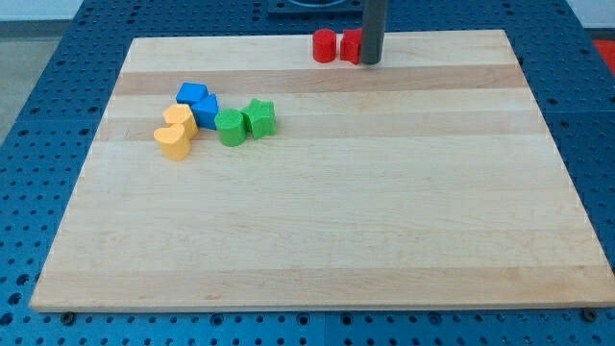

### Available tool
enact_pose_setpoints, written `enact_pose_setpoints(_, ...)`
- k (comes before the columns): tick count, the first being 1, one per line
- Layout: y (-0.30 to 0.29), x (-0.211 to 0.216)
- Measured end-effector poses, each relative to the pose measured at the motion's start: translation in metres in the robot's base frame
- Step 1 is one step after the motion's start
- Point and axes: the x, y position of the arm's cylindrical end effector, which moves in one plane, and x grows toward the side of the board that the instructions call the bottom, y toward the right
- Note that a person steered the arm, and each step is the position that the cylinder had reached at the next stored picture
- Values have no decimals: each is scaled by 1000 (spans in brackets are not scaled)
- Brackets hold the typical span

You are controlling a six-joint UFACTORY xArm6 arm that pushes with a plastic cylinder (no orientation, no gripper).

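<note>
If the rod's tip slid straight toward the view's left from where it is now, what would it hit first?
Most likely the red block right beside my tip, then the red cylinder; depth is hard to judge.

A pale wooden board (317,221) with lengthwise grain bands fills most of the view. It rests on a blue perforated table surface (58,86), visible left, right and near. Even, soft lighting.

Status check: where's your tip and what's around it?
My tip at the view's top, against the right-hand red block; red cylinder just left of it. Blue, yellow and green blocks clustered far left, untouched.
</note>
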Motion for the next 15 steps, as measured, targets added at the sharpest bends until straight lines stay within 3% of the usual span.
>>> enact_pose_setpoints(5,-24,131)
enact_pose_setpoints(8,-122,192)
enact_pose_setpoints(10,-169,194)
enact_pose_setpoints(15,-154,140)
